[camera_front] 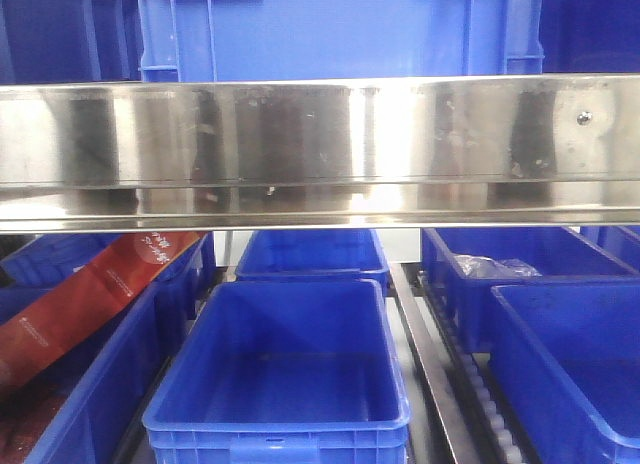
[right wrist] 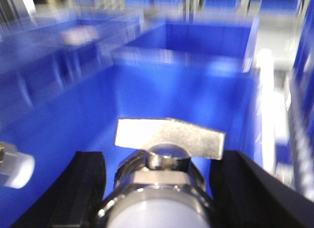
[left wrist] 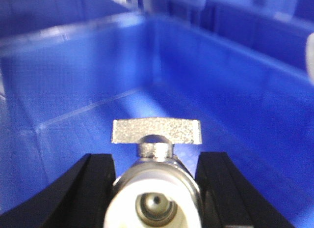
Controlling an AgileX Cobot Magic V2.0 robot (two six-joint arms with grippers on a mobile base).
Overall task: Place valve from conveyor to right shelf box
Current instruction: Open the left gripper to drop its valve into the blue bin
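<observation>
Shows, from the left wrist, a valve pinched by its body between the black fingers of the left gripper, flat metal handle level and clear of the grip, white plug toward the camera; hangs over the bare floor of a blue box, walls rising on both sides, presumably low enough for a gentle release rather than a drop; shows, from the right wrist and through heavy blur, a second valve clamped the same way in the right gripper, over a blurred box, also bare; catches a white-capped end at the left edge, likely the other valve close alongside; leaves the conveyor out of every view, so places both valves at the shelf, near release by the look of it; cannot tell which shelf box lies under either gripper; shows, from the front, a steel shelf rail across the middle, neither arm in sight; below it, a middle box with nothing inside and a rear box behind; to the left, a red-brown packet leaning across more boxes; to the right rear, a far box with a crumpled clear bag; to the right front, a near box only partly in frame; above the rail, a blue crate.
</observation>
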